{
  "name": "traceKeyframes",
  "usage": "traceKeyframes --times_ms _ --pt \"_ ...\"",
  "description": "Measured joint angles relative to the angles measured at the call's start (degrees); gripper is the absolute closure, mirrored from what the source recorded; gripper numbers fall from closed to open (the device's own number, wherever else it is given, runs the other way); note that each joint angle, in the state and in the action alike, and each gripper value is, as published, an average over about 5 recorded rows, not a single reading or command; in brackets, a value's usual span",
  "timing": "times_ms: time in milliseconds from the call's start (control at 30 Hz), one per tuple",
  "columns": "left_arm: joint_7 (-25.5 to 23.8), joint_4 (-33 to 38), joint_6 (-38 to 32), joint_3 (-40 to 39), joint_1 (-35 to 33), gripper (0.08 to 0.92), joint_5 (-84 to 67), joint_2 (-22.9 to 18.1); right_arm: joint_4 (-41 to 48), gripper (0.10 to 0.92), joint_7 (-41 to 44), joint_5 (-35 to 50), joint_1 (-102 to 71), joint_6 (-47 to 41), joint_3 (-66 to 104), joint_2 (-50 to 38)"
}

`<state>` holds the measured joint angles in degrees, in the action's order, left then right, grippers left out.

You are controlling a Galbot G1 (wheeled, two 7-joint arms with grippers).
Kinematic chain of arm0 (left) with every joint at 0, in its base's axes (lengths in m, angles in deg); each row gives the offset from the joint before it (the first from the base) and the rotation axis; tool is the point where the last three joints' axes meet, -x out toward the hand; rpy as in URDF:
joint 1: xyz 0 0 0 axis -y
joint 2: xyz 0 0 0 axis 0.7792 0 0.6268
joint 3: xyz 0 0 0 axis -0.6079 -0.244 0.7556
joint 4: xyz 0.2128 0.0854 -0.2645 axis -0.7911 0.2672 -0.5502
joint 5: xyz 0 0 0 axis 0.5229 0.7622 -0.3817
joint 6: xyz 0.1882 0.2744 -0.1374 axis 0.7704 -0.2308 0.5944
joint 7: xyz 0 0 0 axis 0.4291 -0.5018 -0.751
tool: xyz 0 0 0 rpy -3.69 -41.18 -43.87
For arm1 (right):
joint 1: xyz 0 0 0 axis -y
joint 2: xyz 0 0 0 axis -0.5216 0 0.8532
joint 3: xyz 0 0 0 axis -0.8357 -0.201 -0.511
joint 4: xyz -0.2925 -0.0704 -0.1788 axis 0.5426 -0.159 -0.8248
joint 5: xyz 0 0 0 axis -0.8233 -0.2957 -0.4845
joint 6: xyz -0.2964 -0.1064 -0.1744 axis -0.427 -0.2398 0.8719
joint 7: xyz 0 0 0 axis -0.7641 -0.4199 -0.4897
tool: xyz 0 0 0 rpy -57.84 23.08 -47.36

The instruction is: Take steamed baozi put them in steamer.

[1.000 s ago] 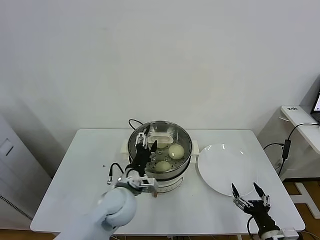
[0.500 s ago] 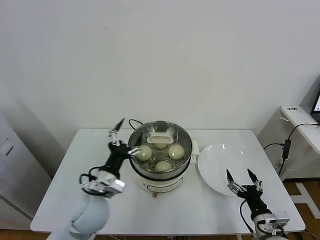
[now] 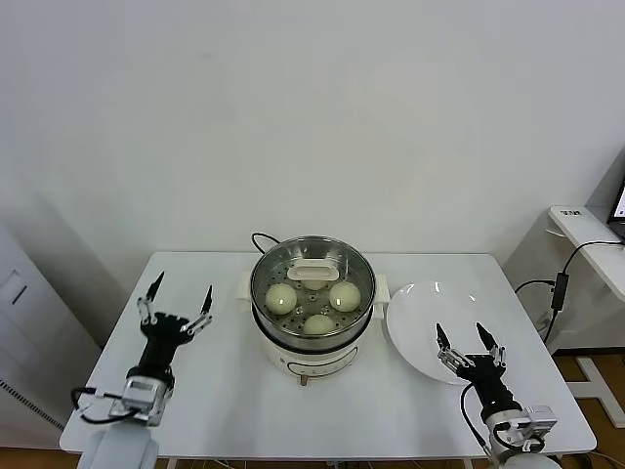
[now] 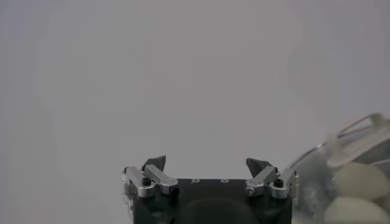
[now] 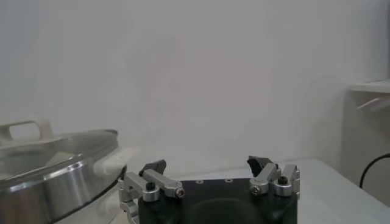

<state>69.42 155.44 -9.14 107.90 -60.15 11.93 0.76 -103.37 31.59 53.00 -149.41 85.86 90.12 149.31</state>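
Note:
The shiny steel steamer (image 3: 269, 262) stands on its white pot base at the table's middle. Three cream-white baozi show in it clearly: one on the left (image 3: 280, 297), one on the right (image 3: 344, 294), one at the front (image 3: 317, 323). A fourth (image 3: 312, 284) shows partly under the white handle. My left gripper (image 3: 177, 305) is open and empty over the table's left part, apart from the steamer. My right gripper (image 3: 468, 343) is open and empty over the white plate's front edge. The left wrist view shows baozi (image 4: 359, 181) at its edge; the right wrist view shows the steamer rim (image 5: 55, 176).
A flat white plate (image 3: 430, 318) lies right of the steamer, bare. A black cord (image 3: 260, 237) runs behind the pot. A white side table with a cable (image 3: 562, 283) stands off to the right. A grey cabinet (image 3: 29, 332) stands at the left.
My left gripper has drawn back from above the steamer, moving left and toward the table's front, open and empty. A baozi now shows at the steamer's left. My right gripper shifted slightly.

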Motion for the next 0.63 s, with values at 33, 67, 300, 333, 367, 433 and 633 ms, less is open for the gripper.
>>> traceKeyframes --times_ms 33,67,300,333,367,433,633 --pt "-0.4 -0.1 -0.6 0.6 -0.8 0.177 -0.6 -0.7 0.1 0.203 0.0 -0.1 0.0 0.1 0.0 0.1" --pt "-0.8 -0.1 -1.2 1.2 -1.5 0.177 -1.2 -1.3 0.3 0.203 0.0 -0.3 0.0 0.2 -0.1 0.1" --pt "-3.7 -0.3 -4.3 4.7 -5.6 0.177 -4.6 -4.9 1.0 0.203 0.2 -0.7 0.1 0.5 -0.3 0.6" --pt "-4.1 -0.4 -4.7 5.1 -6.0 0.177 -5.0 -5.3 1.0 0.203 0.2 -0.8 0.1 0.6 -0.3 0.6" --pt "-4.5 -0.4 -5.0 5.5 -6.4 0.177 -5.4 -5.5 1.1 0.203 0.2 -0.8 0.1 0.6 -0.4 0.7" --pt "-5.3 -0.4 -5.7 6.2 -7.1 0.177 -6.2 -5.9 1.2 0.203 0.2 -0.9 0.1 0.7 -0.4 0.6" --pt "-6.9 -0.8 -6.9 7.5 -8.1 0.177 -8.2 -6.4 1.4 0.203 0.2 -1.0 0.4 0.9 -0.4 0.7"
